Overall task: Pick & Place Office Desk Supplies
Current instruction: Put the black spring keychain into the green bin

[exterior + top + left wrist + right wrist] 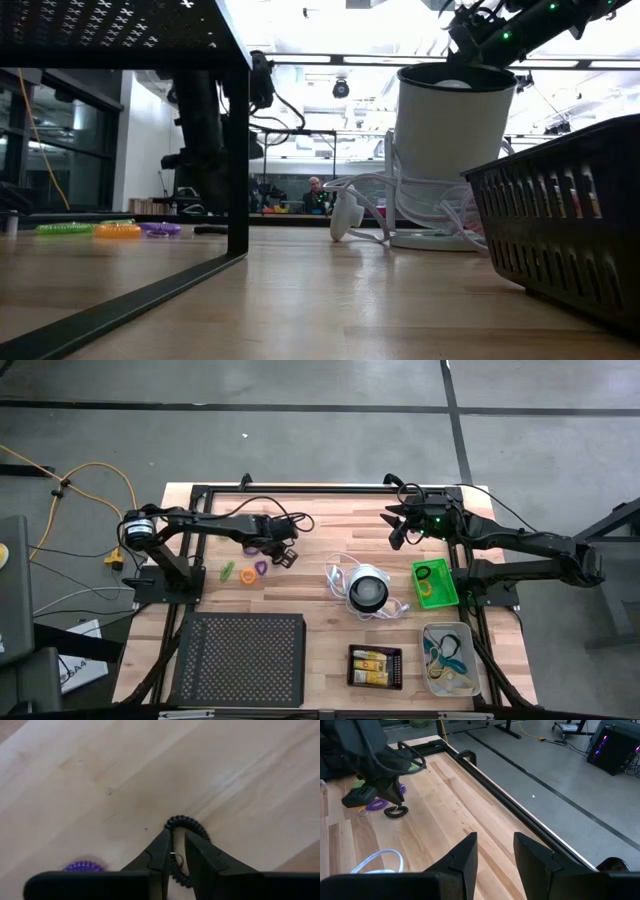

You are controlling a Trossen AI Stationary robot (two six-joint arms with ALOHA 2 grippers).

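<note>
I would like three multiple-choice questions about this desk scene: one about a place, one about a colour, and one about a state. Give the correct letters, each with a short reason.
1. Where is the green tray?
A. beside the right arm's base
B. under the left gripper
C. on the black mesh box

2. What colour is the coiled loop at the left gripper?
A. orange
B. black
C. green

3. How is the right gripper?
A. open, holding nothing
B. shut on a cord
C. shut on a yellow pack

Answers: 1 A, the high view shows it there. 2 B, the left wrist view shows a dark coil. 3 A, its fingers stand apart above bare wood.
</note>
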